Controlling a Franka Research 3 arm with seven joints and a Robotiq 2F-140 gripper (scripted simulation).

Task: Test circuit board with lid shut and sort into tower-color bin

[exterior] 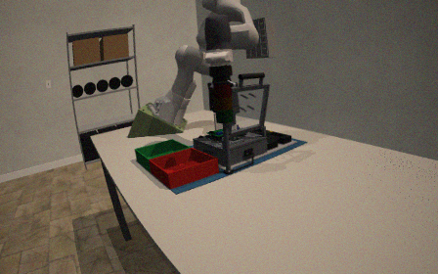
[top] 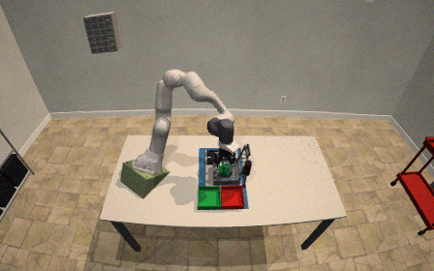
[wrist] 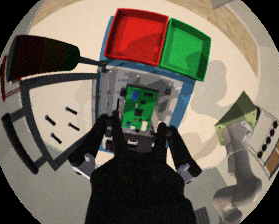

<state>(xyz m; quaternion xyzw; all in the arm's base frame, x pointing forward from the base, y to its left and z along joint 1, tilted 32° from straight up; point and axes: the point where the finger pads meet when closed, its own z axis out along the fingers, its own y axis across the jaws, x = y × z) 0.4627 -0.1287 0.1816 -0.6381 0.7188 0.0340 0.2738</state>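
Observation:
The green circuit board [wrist: 139,110] lies face up between my fingers, low over the grey tester. My gripper [wrist: 138,110] is open around the board's near end, straight above the tester plate. In the top view the board [top: 225,167] shows under the gripper [top: 226,160]. The tester's clear lid [exterior: 250,100] stands open and upright, with its black handle on top. The signal tower [exterior: 223,103] beside the tester looks dark. I cannot tell whether the pins are through the board's holes. The black tray [exterior: 280,138] lies behind the tester.
The green bin [top: 208,197] and the red bin [top: 232,196] stand side by side on the blue mat [top: 223,179] in front of the tester. The arm's green base block [top: 142,176] is at the table's left. A shelf rack [exterior: 105,83] stands by the wall.

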